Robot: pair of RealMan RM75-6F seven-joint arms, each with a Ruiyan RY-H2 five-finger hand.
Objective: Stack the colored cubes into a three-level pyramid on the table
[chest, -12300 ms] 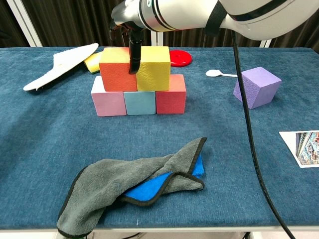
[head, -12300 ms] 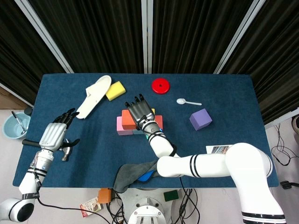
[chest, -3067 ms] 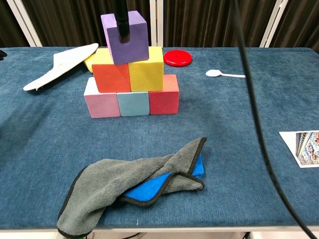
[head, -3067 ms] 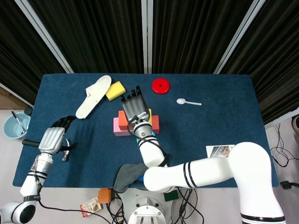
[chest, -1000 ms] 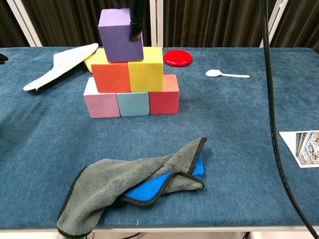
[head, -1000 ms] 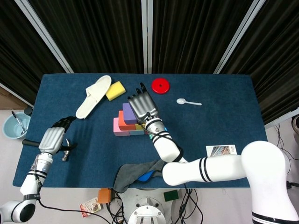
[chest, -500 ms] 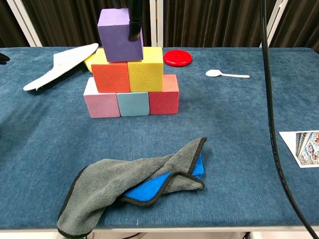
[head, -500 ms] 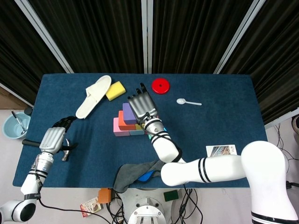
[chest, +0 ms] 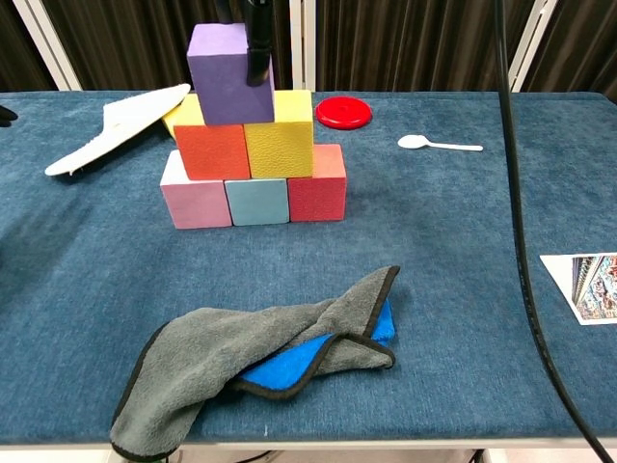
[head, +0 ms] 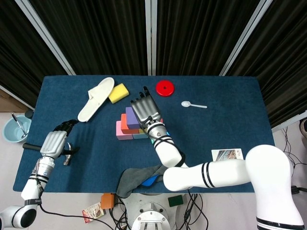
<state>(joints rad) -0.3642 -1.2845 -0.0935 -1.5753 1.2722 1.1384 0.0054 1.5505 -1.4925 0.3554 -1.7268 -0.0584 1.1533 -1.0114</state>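
The purple cube (chest: 229, 74) has come down from mid-air over the last few seconds and now sits on the orange cube (chest: 211, 151) and yellow cube (chest: 279, 148), slightly left of centre. The right hand (head: 146, 110) stays over it, one finger (chest: 257, 43) against its face; a grip cannot be told. The left hand (head: 54, 141) rests idle with nothing in it near the tabletop's (chest: 434, 251) left edge, so the third level looks placed pending release

Matt, grainy foam-like cubes: purple cube (chest: 229, 74), orange cube (chest: 212, 151), yellow cube (chest: 279, 148). Table (chest: 453, 241) covered in napped blue cloth. At 6 o'clock, soft grey towel (chest: 241, 352). My right hand (head: 146, 110) looks metallic grey. Glossy red plastic disc (chest: 344, 112).
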